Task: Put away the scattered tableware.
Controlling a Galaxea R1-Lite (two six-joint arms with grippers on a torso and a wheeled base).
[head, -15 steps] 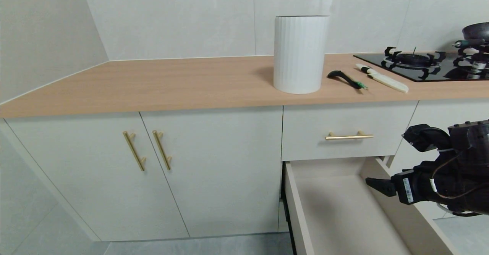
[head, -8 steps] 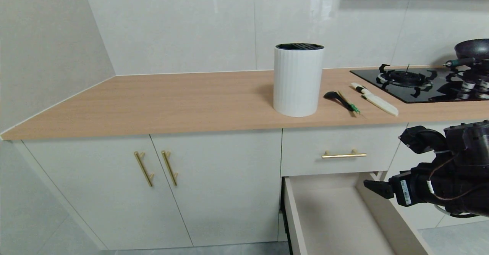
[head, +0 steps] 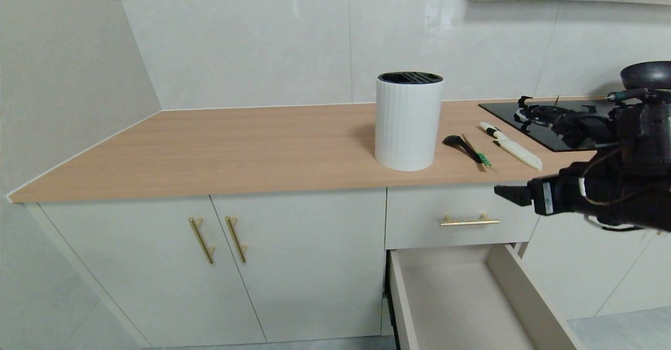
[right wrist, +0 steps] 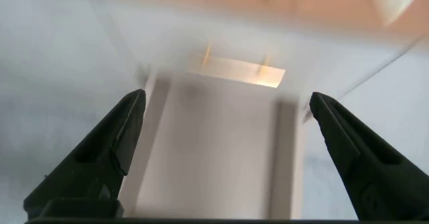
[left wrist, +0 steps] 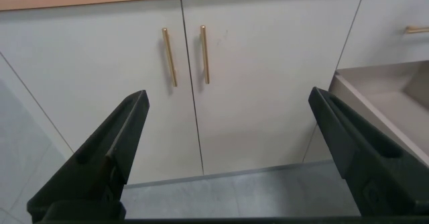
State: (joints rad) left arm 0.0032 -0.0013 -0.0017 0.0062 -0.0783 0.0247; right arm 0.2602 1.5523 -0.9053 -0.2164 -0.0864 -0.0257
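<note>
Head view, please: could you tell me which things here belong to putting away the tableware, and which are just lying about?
Part of the job:
black spoon
knife
white holder
open drawer

Just lying about:
stove
pan
cupboard doors

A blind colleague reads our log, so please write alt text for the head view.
The right end effector hovers at the front edge of a wooden counter, above an open drawer. On the counter, a black spoon and a cream knife lie between a white ribbed holder and a gas hob.
</note>
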